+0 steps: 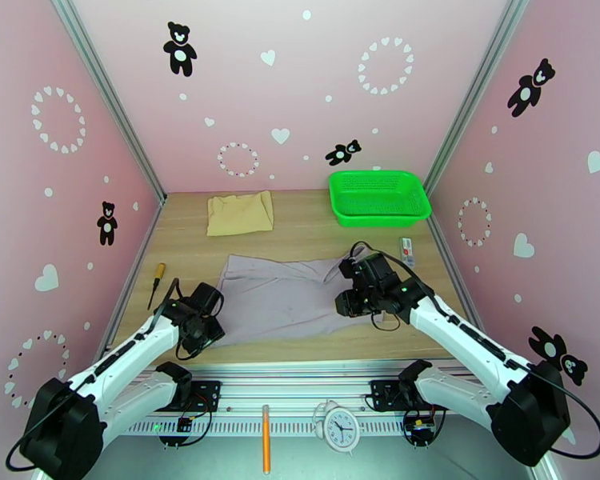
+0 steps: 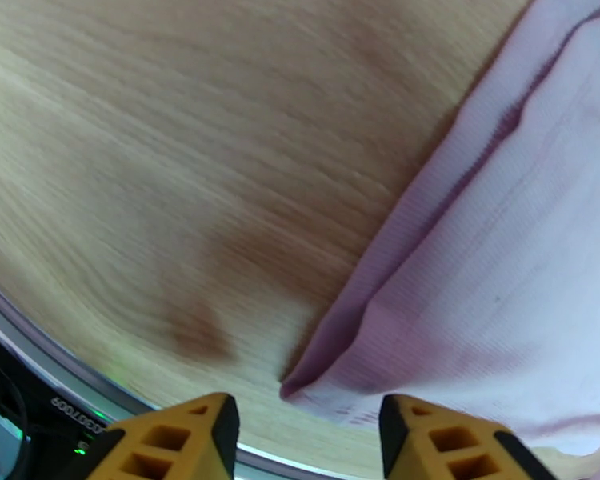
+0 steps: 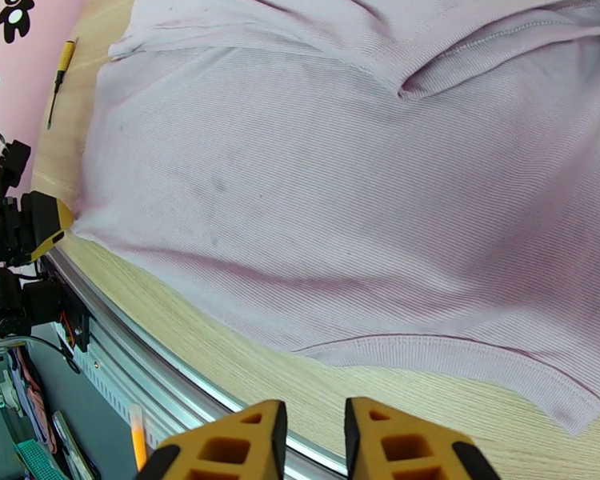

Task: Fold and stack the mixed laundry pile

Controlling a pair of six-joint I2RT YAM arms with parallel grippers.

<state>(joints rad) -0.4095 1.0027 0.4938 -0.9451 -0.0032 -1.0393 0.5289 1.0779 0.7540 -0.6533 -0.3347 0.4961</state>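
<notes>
Lying flat: ribbed lilac garment (image 1: 288,294) | left fingers (image 2: 180,442) wide by its corner | right fingers (image 3: 236,442) narrow, seemingly empty

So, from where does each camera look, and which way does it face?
Top external: above and behind the bases, facing down and forward over the table; both arms, left hand and right hand show.
Left wrist: on the left arm, facing down at a corner of the lilac garment; own yellow fingers show.
Right wrist: on the right arm, facing left across the garment; own fingers show.
Shared: right wrist and top both see the screwdriver.
</notes>
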